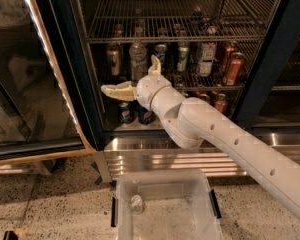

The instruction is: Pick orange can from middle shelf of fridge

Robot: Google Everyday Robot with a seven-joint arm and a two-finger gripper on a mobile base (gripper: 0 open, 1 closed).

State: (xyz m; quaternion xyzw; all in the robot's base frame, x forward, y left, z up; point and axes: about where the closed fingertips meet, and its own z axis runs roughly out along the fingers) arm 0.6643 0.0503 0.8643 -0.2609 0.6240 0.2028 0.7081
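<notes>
- Camera view looks down at a speckled stone floor (40, 204) in front of the fridge (82, 74), whose glass door (25, 59) stands swung open at the far left.
- Just inside the black frame, the orange can (114, 60) stands upright at the left end of the middle shelf (215, 86), a dark wire surface, with a clear bottle (138, 54) close beside it on the right.
- Below and right of that can is the gripper (129, 74), in front of the shelf's left part. Its jaws are spread wide apart and hold nothing, one pale finger pointing left and the other pointing up by the bottle.
- Under the gripper, blue cans (125, 113) sit on the lowest level.
- From the gripper, the white arm (230, 134) runs down to the lower right corner.
- Along the fridge's foot runs a ribbed steel strip (135, 159), and a clear plastic bin (162, 184) sits below it.
- Farther right on the middle shelf stand brighter red-orange cans (234, 68).
</notes>
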